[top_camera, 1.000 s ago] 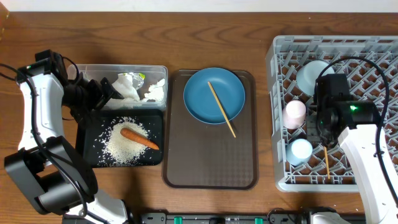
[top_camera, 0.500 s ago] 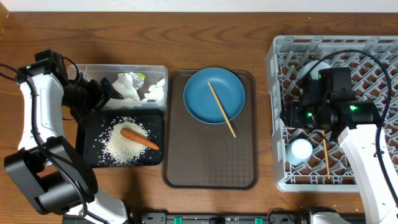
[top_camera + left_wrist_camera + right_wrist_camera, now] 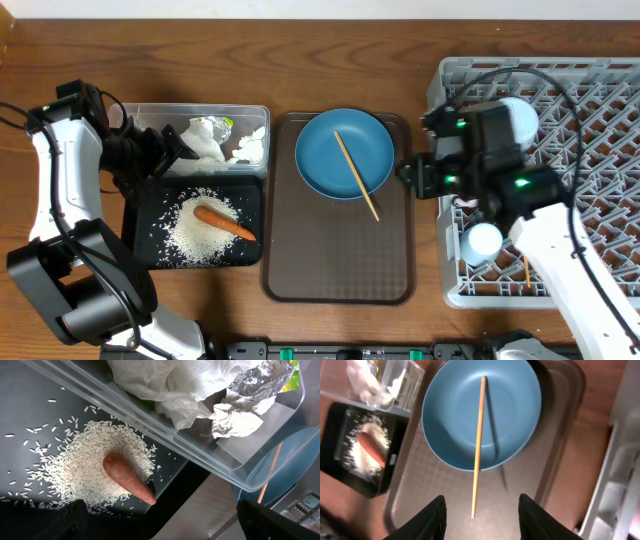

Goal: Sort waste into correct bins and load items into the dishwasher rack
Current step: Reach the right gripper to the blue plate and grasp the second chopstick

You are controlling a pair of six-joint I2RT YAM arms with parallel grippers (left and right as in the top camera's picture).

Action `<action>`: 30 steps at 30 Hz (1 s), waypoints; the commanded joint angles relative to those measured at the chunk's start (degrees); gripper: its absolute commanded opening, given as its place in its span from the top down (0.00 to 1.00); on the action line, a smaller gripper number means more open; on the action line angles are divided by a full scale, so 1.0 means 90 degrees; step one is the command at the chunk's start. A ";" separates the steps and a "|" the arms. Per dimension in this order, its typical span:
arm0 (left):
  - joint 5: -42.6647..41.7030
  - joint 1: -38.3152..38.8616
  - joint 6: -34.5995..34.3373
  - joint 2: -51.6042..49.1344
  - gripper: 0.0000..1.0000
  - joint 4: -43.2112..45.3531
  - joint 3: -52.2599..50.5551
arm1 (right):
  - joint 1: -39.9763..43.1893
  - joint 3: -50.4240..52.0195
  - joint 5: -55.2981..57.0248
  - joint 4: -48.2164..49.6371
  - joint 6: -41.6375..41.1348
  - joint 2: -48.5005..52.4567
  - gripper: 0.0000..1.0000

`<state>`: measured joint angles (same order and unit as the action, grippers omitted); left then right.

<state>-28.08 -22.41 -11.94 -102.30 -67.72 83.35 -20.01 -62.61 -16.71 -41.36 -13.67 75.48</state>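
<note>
A wooden chopstick (image 3: 356, 176) lies across a blue plate (image 3: 330, 150) on the brown serving tray (image 3: 335, 270). My right gripper (image 3: 413, 176) hangs open and empty over the tray's right edge; in the right wrist view (image 3: 482, 520) the chopstick (image 3: 477, 445) lies just ahead of it. The grey rack (image 3: 600, 110) holds a light blue cup (image 3: 483, 241), a pale bowl (image 3: 520, 115) and a second chopstick (image 3: 525, 268); the pink cup is hidden under my arm. My left gripper (image 3: 172, 150) is open over the black tray (image 3: 30, 400) with rice (image 3: 80, 467) and carrot (image 3: 129, 478).
The clear tub (image 3: 155, 118) behind the black tray (image 3: 250, 195) holds crumpled napkins (image 3: 165, 385) and a foil scrap (image 3: 255, 385). The rack's near-left wall (image 3: 625, 465) stands just right of my right gripper. Bare wooden table (image 3: 300, 60) lies along the back.
My right arm has swung left from above the rack to the brown tray's right edge, empty. A chopstick stays in the rack. The left arm has not moved.
</note>
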 commanded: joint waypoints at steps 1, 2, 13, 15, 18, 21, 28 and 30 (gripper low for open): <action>0.0058 -0.0015 0.0036 0.0104 0.02 -0.0041 0.0112 | -0.0546 -0.0063 0.1178 0.0148 -0.0131 0.0029 0.53; 0.0058 -0.0015 0.0036 0.0104 0.02 -0.0041 0.0112 | -0.0663 -0.0063 0.1299 0.0189 -0.0131 0.0061 0.53; 0.0058 -0.0015 0.0036 0.0104 0.02 -0.0041 0.0112 | -0.1537 -0.0061 0.1668 0.0755 -0.0121 0.1197 0.45; 0.0058 -0.0015 0.0036 0.0104 0.02 -0.0041 0.0112 | -0.1574 -0.0061 0.1666 0.0826 -0.0121 0.1450 0.45; 0.0058 -0.0015 0.0036 0.0104 0.02 -0.0041 0.0112 | -0.1620 -0.0061 0.1666 0.0969 -0.0121 0.1817 0.45; 0.0058 -0.0015 0.0036 0.0104 0.02 -0.0041 0.0112 | -0.1705 -0.0061 0.1661 0.1163 -0.0121 0.2149 0.44; 0.0058 -0.0015 0.0036 0.0104 0.02 -0.0041 0.0112 | -0.1889 -0.0061 0.1664 0.1511 -0.0119 0.2654 0.43; 0.0058 -0.0015 0.0036 0.0104 0.02 -0.0041 0.0112 | -0.1921 -0.0061 0.1666 0.1554 -0.0119 0.2754 0.44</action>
<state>-28.08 -22.41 -11.94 -102.30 -67.72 83.35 -36.36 -62.61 -2.52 -27.75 -14.31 99.02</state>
